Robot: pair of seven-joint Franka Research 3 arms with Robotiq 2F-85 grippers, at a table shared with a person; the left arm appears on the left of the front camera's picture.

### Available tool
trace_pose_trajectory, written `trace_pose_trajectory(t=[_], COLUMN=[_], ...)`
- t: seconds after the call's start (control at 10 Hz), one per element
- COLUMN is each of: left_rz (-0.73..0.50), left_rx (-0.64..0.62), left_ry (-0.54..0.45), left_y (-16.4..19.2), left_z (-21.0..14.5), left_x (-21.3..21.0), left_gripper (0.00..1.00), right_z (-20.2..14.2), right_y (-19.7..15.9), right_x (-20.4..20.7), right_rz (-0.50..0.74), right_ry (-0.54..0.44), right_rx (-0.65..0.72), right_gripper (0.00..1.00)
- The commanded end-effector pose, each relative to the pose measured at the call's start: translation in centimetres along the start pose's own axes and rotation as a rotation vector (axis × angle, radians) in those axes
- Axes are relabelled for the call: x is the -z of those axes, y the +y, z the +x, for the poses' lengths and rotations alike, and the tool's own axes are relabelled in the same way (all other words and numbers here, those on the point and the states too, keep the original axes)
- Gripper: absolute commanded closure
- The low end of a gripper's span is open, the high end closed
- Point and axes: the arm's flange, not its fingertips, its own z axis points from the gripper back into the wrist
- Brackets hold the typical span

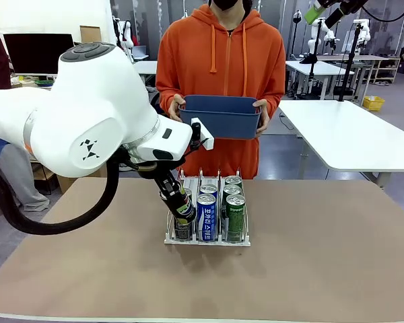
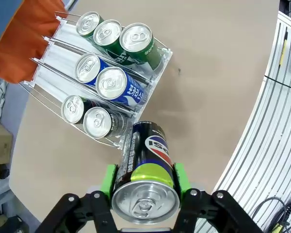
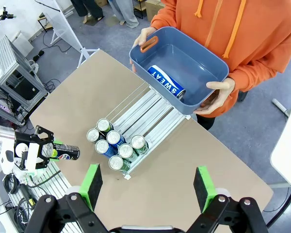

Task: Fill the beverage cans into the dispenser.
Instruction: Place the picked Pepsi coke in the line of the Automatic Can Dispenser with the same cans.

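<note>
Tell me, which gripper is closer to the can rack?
Left. The left gripper, shut on a black can, is beside the dispenser's front corner; the right gripper hangs open well above it.

1. The dispenser (image 3: 153,114) holds seven beverage cans (image 3: 117,150) at its low front;
2. Beyond its far end, a person's hands (image 3: 218,94) hold a blue tub (image 3: 203,56); one blue-and-white can (image 3: 166,82) lies inside;
3. Beside the dispenser, the left gripper (image 3: 56,151) clamps a black can (image 3: 69,152); the right gripper (image 3: 146,187) gapes wide.

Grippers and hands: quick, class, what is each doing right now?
Left gripper: shut on a black Pepsi can.
Right gripper: open, empty.
Person's hands: both holding the blue tub.
</note>
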Motion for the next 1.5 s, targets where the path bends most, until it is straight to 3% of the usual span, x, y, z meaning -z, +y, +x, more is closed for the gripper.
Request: trace_pose_trajectory(t=[0.0, 0.2, 0.5, 0.9, 1.1, 1.4], left_rz=[0.01, 0.0, -0.002, 0.036, 0.068, 0.01], left_rx=[-0.011, -0.002, 0.087, 0.061, 0.025, -0.005], left_ry=[0.001, 0.001, 0.1, 0.184, 0.192, 0.131], left_y=[0.5, 0.1, 1.2, 2.0, 2.5, 3.8], left_z=[0.1, 0.0, 0.6, 0.6, 1.0, 1.7], left_x=[-0.7, 0.0, 3.0, 6.4, 7.2, 8.6], left_gripper=[0.42, 0.42, 0.42, 0.42, 0.42, 0.42], right_z=[-0.1, -0.1, -0.1, -0.1, -0.1, -0.1], right_y=[0.0, 0.0, 0.0, 0.0, 0.0, 0.0], right_x=[-0.1, -0.1, -0.1, -0.1, -0.1, -0.1], right_rz=[0.001, 0.001, 0.001, 0.001, 0.001, 0.001], right_ry=[0.003, 0.003, 0.003, 0.003, 0.003, 0.003], right_rx=[-0.001, -0.001, -0.001, -0.001, -0.001, -0.001], right_gripper=[0.0, 0.0, 0.0, 0.0, 0.0, 0.0])
